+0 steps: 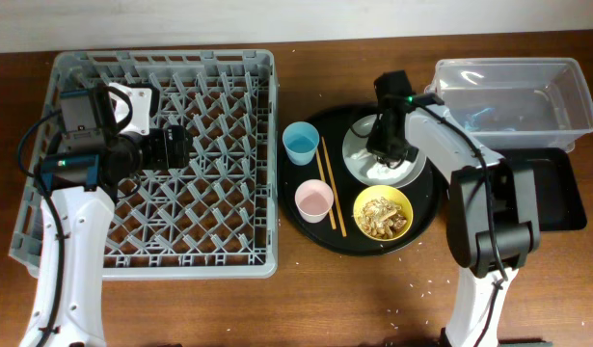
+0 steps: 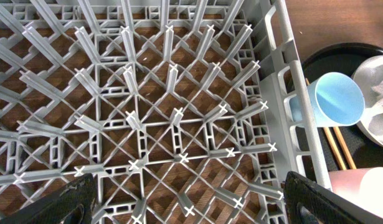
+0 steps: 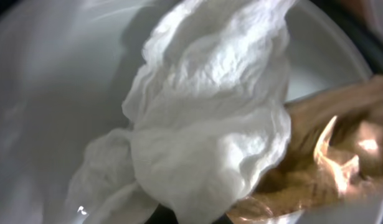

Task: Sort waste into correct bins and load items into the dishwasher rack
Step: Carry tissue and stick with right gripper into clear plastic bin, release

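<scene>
Over white plate (image 1: pixel 357 156), right hand (image 1: pixel 381 152) at crumpled napkin (image 3: pixel 210 124), gripping it; left hand (image 2: pixel 197 202) spread above dishwasher rack (image 1: pixel 161 58). Next: carry napkin to plastic bin.

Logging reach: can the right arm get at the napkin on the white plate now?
Yes: the right gripper hangs directly over the plate, and the napkin is already in its grip, close below its camera.

Bright, even light filled the overhead view, with soft, short shadows. The left wrist view was sharp across the dishwasher rack (image 2: pixel 147 112). The right wrist view was blurred, the napkin (image 3: pixel 210 124) nearly washed out, with glare on the wrapper (image 3: pixel 328 155).
</scene>
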Action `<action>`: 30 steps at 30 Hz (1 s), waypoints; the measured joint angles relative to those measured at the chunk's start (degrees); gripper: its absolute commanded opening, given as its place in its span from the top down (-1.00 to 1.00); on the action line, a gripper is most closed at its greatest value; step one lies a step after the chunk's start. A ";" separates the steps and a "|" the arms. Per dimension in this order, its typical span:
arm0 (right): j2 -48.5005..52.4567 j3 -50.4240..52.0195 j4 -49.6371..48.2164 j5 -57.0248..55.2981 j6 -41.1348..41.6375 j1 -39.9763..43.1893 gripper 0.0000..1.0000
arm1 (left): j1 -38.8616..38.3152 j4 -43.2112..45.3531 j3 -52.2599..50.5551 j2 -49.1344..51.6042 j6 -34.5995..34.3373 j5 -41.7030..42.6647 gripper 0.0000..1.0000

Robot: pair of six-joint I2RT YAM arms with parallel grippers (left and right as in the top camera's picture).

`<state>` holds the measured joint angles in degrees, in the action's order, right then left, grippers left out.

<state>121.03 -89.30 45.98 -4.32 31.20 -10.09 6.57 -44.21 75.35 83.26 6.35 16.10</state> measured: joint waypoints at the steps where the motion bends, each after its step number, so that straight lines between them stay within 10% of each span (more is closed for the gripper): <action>1: -0.07 -1.90 1.68 1.49 -1.25 0.02 0.92 | 0.00 0.00 0.00 0.00 0.00 0.00 -0.88; 10: -5.35 -33.31 19.63 7.39 -8.68 4.79 0.92 | 0.00 -0.20 0.00 0.00 -0.02 0.00 -0.91; 20: -2.08 -37.57 16.39 2.25 -7.96 21.42 0.89 | 0.00 -0.79 0.00 0.00 -0.04 0.00 -0.99; 23: 3.76 -37.55 15.08 1.88 -7.28 22.93 -0.43 | 0.00 -0.81 0.00 0.00 -0.04 0.00 -0.99; 30: 7.15 -37.13 15.41 3.10 -8.46 22.75 -0.59 | 0.00 -0.81 0.00 0.00 -0.04 0.00 -0.99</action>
<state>128.18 -126.43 61.39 -1.21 22.74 12.67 6.57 -45.01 75.35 83.26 6.31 16.10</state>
